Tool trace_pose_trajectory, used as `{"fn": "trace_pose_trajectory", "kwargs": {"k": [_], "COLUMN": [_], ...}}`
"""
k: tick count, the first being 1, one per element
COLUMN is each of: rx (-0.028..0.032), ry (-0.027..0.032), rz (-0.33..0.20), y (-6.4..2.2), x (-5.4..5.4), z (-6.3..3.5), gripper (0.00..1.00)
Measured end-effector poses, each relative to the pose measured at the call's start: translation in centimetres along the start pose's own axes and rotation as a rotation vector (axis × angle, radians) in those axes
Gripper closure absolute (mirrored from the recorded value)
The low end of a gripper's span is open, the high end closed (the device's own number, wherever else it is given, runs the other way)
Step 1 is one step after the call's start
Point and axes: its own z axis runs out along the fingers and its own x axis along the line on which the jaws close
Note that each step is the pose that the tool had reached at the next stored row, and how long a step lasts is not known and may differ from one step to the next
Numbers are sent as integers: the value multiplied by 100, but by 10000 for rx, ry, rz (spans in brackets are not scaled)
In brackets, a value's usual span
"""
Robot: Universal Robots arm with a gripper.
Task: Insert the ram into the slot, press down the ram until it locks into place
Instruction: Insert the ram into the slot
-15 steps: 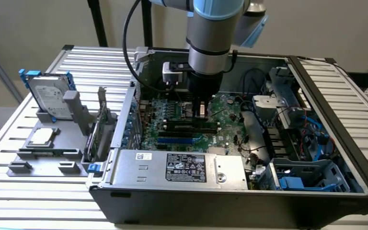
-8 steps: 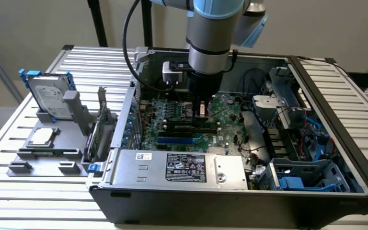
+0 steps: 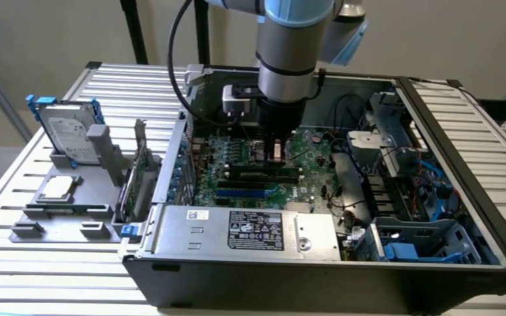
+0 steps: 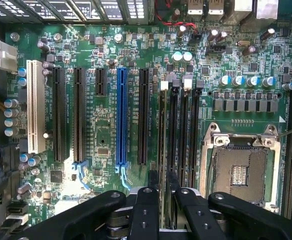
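Your gripper (image 4: 163,176) is spread, one finger on each side of the ram (image 4: 163,135), which stands edge-on in the slot (image 4: 164,92), one black socket past the blue socket (image 4: 120,125). In the exterior view it hangs low over the motherboard (image 3: 310,150), just beyond that blue socket. You look to be at the press-down step; I can't tell whether the clips have latched, so it calls for a square, even push.

The exterior view shows one robot arm (image 3: 292,59), one open computer case (image 3: 323,283), one hard drive (image 3: 64,135) and one power supply (image 3: 244,230). The motherboard (image 4: 98,125) carries one white socket (image 4: 35,105), one blue socket (image 4: 120,117), three long black expansion sockets (image 4: 59,115), one short black socket (image 4: 100,82), and four memory slots (image 4: 186,135) beside one processor socket (image 4: 241,172). One gripper (image 4: 162,177) has two fingers (image 4: 151,210).
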Motion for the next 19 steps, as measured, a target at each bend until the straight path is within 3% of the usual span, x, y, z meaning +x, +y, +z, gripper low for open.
{"fn": "trace_pose_trajectory", "kwargs": {"k": [4, 5, 19], "rx": [32, 40, 50], "ry": [0, -1, -1], "rz": [1, 1, 1], "y": [15, 18, 22], "x": [0, 0, 0], "z": [10, 12, 15], "gripper": [81, 87, 88]}}
